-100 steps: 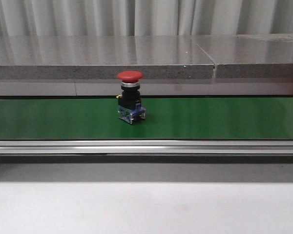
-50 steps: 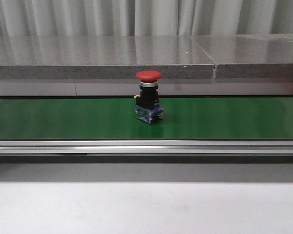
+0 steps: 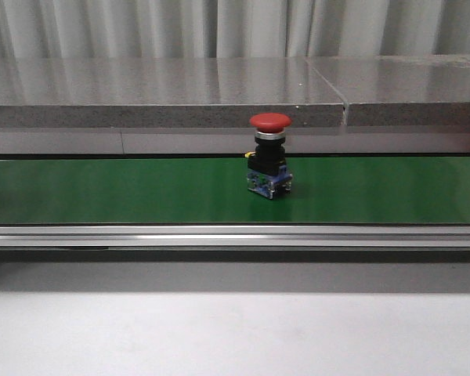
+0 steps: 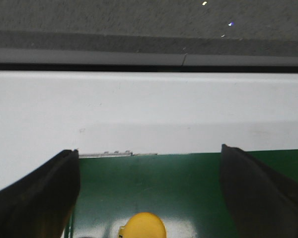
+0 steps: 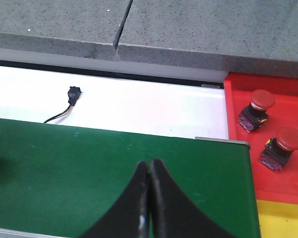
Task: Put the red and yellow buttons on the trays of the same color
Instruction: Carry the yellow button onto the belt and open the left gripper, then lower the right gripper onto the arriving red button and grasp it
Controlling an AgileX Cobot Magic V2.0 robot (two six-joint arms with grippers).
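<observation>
One red mushroom-capped push button point(image 3: 269, 155) stands upright mid-belt on the green conveyor belt point(image 3: 102, 192), at your twelve o'clock. It looks rigid, top-heavy; pinch its black body. Your right gripper point(image 5: 150, 198) is clenched empty; left gripper point(image 4: 149, 198) spread over a yellow button point(image 4: 144, 225).

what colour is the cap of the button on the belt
Red; the button on the green belt shows best in the front view.

A button point(image 3: 269, 157) stood upright on the belt point(image 3: 102, 192), slightly right of centre. Behind the belt ran a ledge point(image 3: 157, 94).
</observation>
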